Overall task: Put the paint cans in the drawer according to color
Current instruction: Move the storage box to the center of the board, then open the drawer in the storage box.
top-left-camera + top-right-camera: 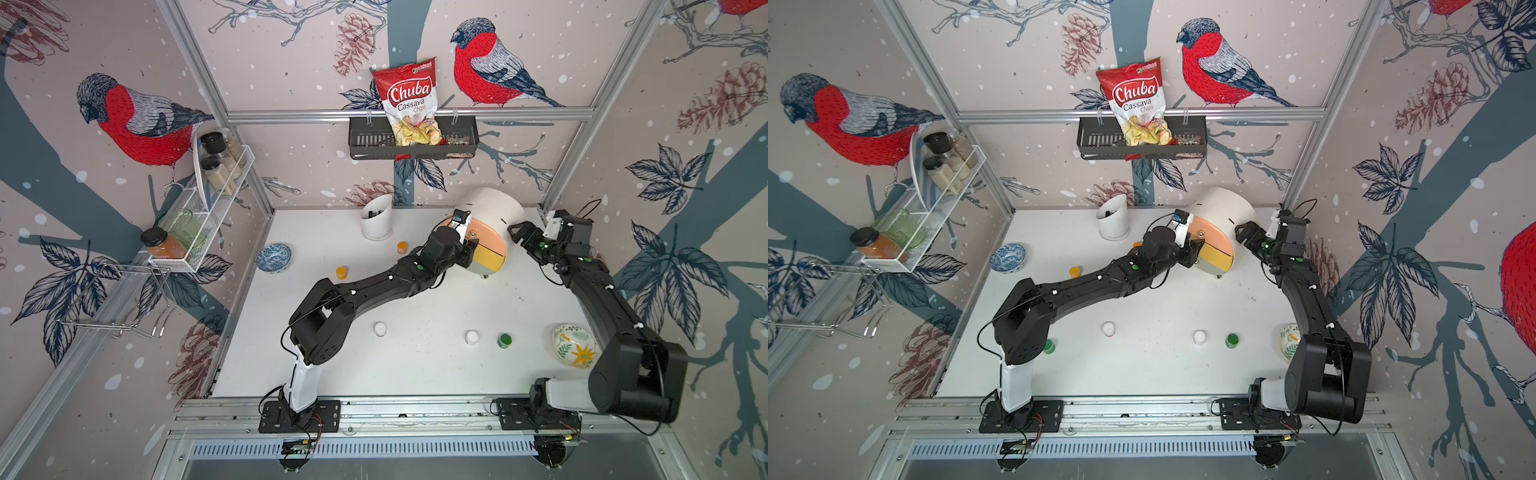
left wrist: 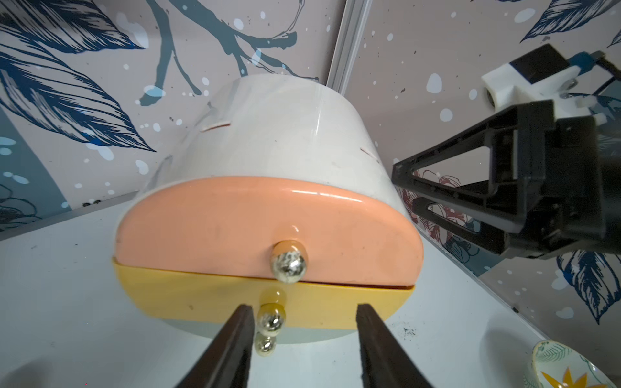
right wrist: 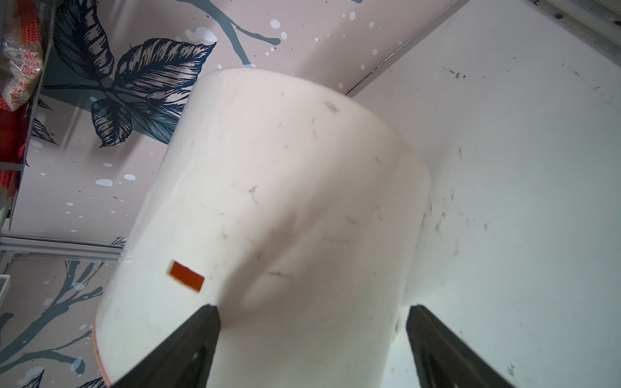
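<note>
I'm opening left hand [image 2: 304, 307] short of slick silver knobs [image 2: 271, 320] | drawer [image 2: 268, 134] probably light, sliding | right hand [image 3: 311, 307] open at its 3 o'clock

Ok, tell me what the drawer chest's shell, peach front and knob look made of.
The shell looks like white plastic, semi-gloss: soft sheen, scuffs, cut slots. The peach front looks like glossy plastic: a sharp highlight streak. The knob is mirror-bright, metal or metallised plastic; can't tell which.

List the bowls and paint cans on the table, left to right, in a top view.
Blue bowl, orange can, white can, second orange can, second white can, green can, floral bowl.
</note>
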`<control>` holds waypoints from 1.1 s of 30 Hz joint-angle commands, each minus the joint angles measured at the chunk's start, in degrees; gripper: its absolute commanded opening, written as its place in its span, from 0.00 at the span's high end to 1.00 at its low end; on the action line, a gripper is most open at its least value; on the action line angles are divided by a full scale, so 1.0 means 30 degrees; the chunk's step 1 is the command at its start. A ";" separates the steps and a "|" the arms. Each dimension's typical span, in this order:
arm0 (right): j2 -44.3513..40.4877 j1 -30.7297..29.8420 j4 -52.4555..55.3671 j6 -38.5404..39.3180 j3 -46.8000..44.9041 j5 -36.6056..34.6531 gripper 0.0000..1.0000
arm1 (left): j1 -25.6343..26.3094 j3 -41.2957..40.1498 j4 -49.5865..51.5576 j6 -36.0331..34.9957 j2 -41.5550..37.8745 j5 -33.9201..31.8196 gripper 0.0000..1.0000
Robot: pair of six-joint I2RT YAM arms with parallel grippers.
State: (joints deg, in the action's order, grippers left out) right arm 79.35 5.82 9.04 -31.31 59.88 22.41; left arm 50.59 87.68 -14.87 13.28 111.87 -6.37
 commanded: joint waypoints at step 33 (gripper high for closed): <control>0.1175 -0.2000 0.2172 0.1192 0.2511 -0.2399 0.05 | -0.2375 0.2070 -0.0889 -0.1049 0.1954 0.4775 0.54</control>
State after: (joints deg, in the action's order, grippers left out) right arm 83.94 -0.08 14.87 -28.45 67.53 16.38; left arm 43.33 92.60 -17.45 10.92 116.99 7.75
